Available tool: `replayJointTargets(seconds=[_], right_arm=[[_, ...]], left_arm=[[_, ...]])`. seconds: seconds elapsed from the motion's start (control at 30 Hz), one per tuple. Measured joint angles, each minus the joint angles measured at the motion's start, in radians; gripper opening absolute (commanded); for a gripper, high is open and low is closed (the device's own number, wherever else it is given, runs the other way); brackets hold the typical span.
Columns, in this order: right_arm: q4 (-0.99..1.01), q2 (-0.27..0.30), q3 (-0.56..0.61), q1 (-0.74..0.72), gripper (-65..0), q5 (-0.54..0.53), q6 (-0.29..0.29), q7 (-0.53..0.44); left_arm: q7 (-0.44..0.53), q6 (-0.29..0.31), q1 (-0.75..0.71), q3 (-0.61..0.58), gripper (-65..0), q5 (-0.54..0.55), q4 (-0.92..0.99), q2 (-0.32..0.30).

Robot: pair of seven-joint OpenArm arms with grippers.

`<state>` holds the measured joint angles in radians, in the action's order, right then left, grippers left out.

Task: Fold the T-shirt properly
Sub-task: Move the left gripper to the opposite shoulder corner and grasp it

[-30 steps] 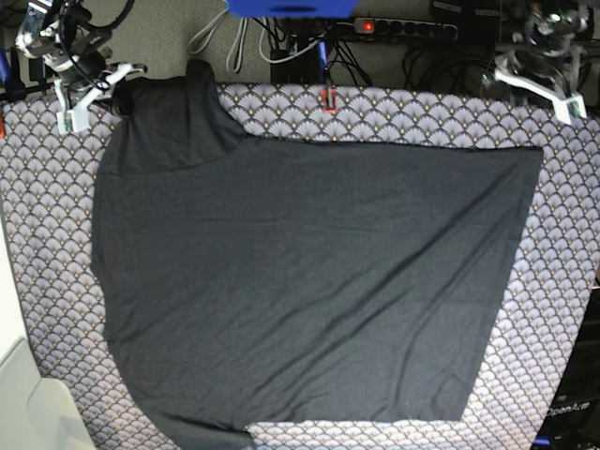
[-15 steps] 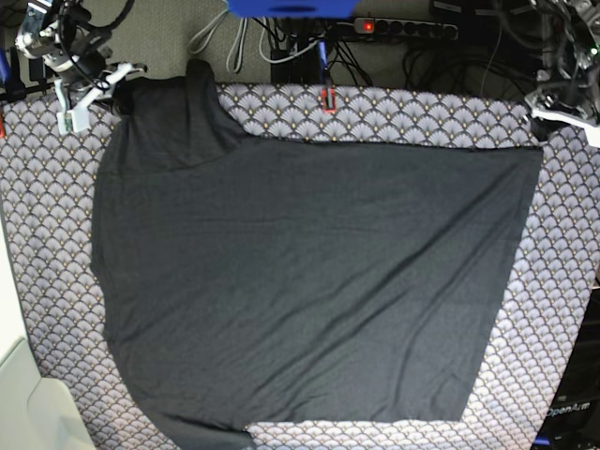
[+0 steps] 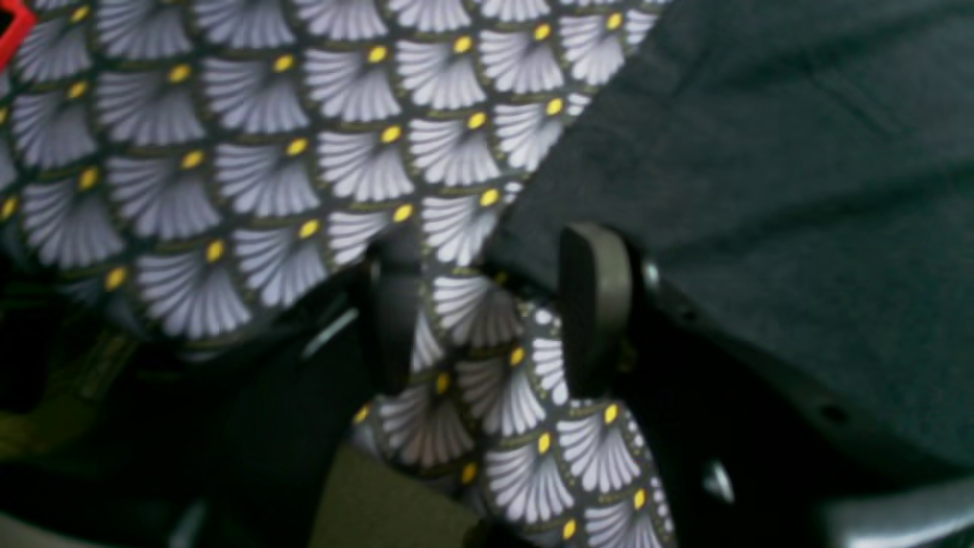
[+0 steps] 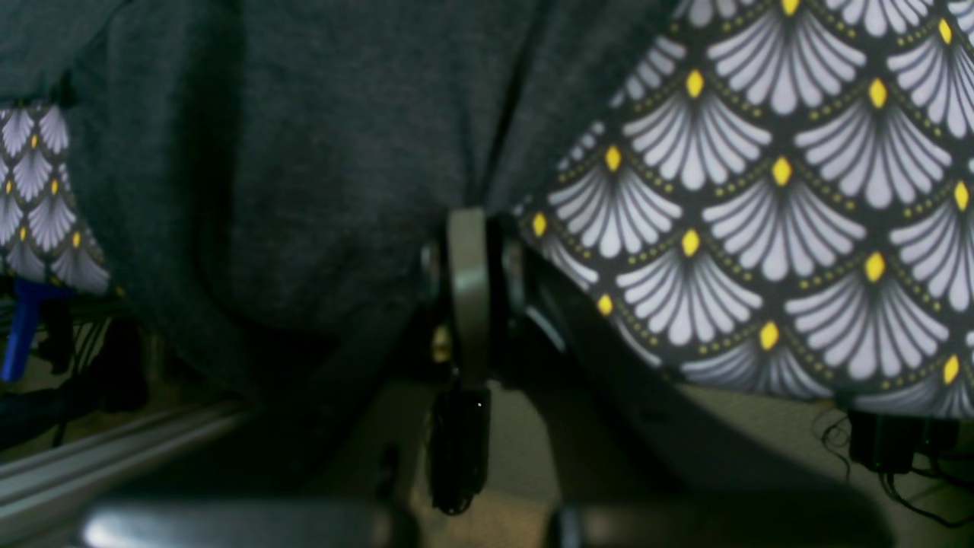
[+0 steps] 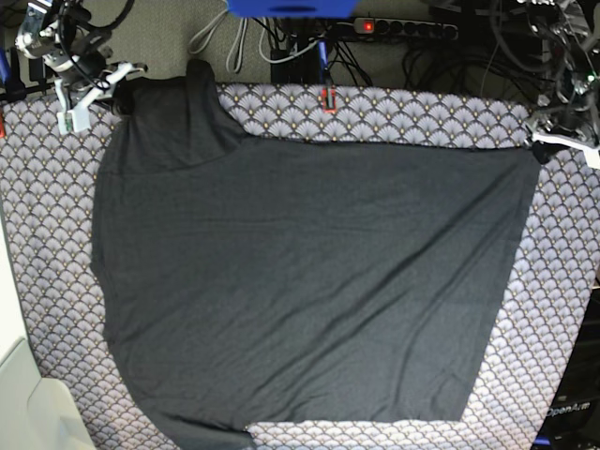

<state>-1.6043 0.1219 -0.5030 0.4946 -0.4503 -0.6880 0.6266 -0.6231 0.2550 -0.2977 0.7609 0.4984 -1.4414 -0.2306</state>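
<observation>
Both jaws at T-shirt (image 5: 309, 281) far corners.

A purple-white scallop-patterned cloth (image 5: 394, 117) covered the table — behind it lay a power strip (image 5: 403, 28) and tangled cables (image 5: 309, 52).

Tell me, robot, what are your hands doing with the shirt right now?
Left tool open at T-shirt corner. Right tool shut on shirt. Nothing in the way.

Black fingers (image 3: 595, 304), white brackets, dangling cables
</observation>
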Motion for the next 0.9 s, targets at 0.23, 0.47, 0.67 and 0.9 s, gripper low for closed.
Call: replayJointTargets(seconds=[0.23,0.47,0.67,0.9], right_arm=[[0.000,0.000,0.000,0.000,-63.7,0.000,0.000,0.000],[0.001,0.000,0.000,0.000,-63.7,0.000,0.000,0.000],[0.044,0.007,-0.001,-0.001,-63.6,-0.031,-0.012,-0.034],[0.056,0.008,-0.001,-0.007,-63.5,-0.037,-0.015,-0.038]], left_arm=[[0.005,0.000,0.041,0.002,-36.2,0.004,0.065,-0.002],[0.056,0.004,0.079,0.006,-36.2,0.019,0.152,-0.010],[0.056,0.003,0.069,0.006,-36.3,0.019,0.132,0.007],[0.093,-0.004,0.015,-0.071,-47.3,0.018,0.087,0.018]])
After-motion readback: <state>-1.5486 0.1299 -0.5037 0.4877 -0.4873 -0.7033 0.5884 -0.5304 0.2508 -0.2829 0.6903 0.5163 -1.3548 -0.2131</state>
